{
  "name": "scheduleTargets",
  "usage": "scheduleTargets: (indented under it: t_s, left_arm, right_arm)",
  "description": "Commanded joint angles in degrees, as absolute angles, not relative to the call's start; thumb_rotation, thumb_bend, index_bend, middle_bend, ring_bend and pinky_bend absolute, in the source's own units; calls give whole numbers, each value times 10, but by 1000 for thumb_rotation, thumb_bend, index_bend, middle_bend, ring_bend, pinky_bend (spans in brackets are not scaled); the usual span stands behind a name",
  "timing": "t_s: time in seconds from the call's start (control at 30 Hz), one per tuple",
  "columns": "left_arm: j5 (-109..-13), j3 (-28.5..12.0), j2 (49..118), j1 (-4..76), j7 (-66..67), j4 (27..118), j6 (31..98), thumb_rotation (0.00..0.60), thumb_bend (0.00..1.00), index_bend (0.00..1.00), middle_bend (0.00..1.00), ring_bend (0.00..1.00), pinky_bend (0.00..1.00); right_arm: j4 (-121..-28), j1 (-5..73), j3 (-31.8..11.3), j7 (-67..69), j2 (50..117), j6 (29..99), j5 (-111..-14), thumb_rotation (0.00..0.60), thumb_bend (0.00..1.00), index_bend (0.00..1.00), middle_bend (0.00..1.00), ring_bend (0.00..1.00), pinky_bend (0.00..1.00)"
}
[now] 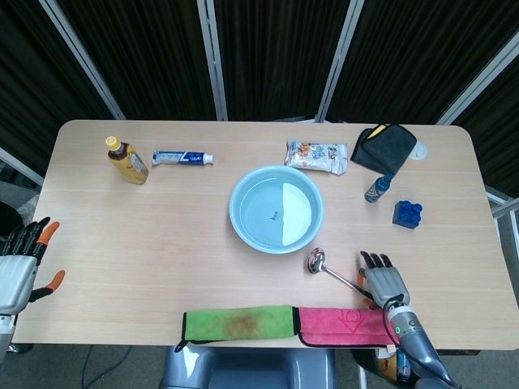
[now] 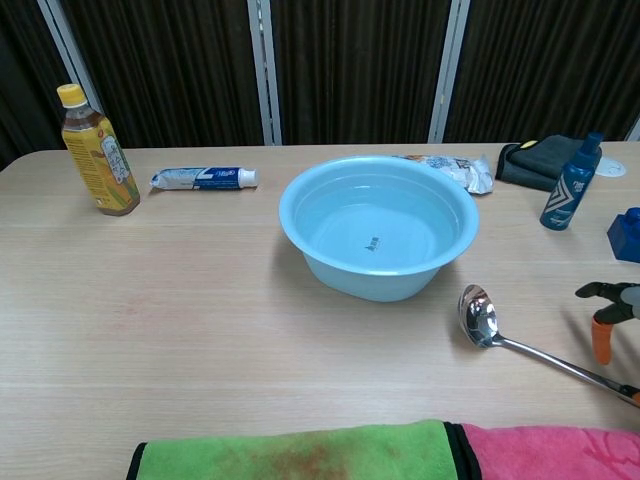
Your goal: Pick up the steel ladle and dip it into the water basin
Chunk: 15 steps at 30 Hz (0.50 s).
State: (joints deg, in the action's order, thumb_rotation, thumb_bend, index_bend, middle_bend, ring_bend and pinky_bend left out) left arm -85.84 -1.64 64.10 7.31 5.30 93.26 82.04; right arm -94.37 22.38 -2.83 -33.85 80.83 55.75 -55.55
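Two hands, fingers apart, neither holding anything: left hand (image 1: 18,266) hangs off the table's (image 1: 146,243) left edge, seen only from the head. Open wood surrounds the water basin (image 1: 276,209). Steel ladle (image 1: 334,273) lies beside it, handle under the right hand (image 1: 384,281).

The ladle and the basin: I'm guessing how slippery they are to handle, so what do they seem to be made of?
The ladle looks like polished steel: its bowl is mirror-bright and reflects the surroundings, and the thin handle is silvery. The basin looks like smooth pale-blue plastic, judging by its even colour and soft sheen, though enamel cannot be ruled out.
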Motion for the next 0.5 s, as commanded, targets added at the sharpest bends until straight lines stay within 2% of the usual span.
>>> scheduleTargets:
  t_s: [0.03,0.5]
  left_arm:
    - [-860,-15,642,74,54,932,818,600,308,0,0,0,0]
    - [-855,-15,640,77,56,932,811,600,308,0,0,0,0]
  right_arm:
    - [-936,226,-25,-331,814,556,-560,600,231,417,0,0,0]
    - [-899,227,-19,-300,837,568,-577,600,233,415,0,0,0]
